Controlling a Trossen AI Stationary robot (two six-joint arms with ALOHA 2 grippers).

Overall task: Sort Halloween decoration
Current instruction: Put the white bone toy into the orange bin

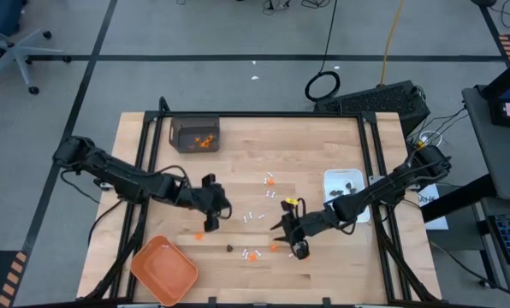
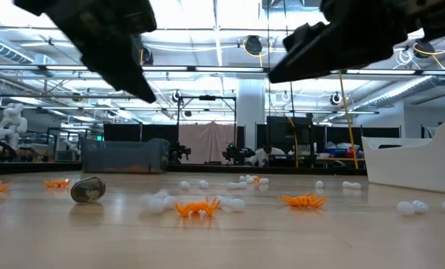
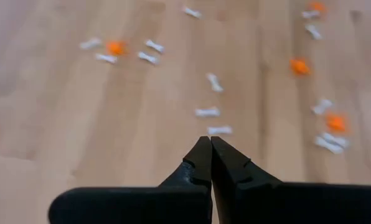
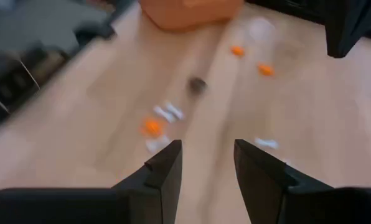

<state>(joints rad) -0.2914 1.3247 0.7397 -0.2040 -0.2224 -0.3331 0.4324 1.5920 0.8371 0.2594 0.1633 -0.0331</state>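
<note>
Left claw [image 3: 210, 142] fully closed, empty, above bench [image 1: 323, 145]; white sticks [image 3: 219, 130] just ahead of tips. Right claw [image 4: 207, 155] partly spread, empty; orange bits [image 4: 152, 127] near, beyond left finger.

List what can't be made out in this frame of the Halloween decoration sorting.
- Orange tray: right wrist view, its upper part is cut off by the picture edge.
- Grey bin: high view, its orange contents are too small to count.
- White dish: low view, its wall hides what is inside.
- Pieces under the right end effector: right wrist view, blurred.
</note>
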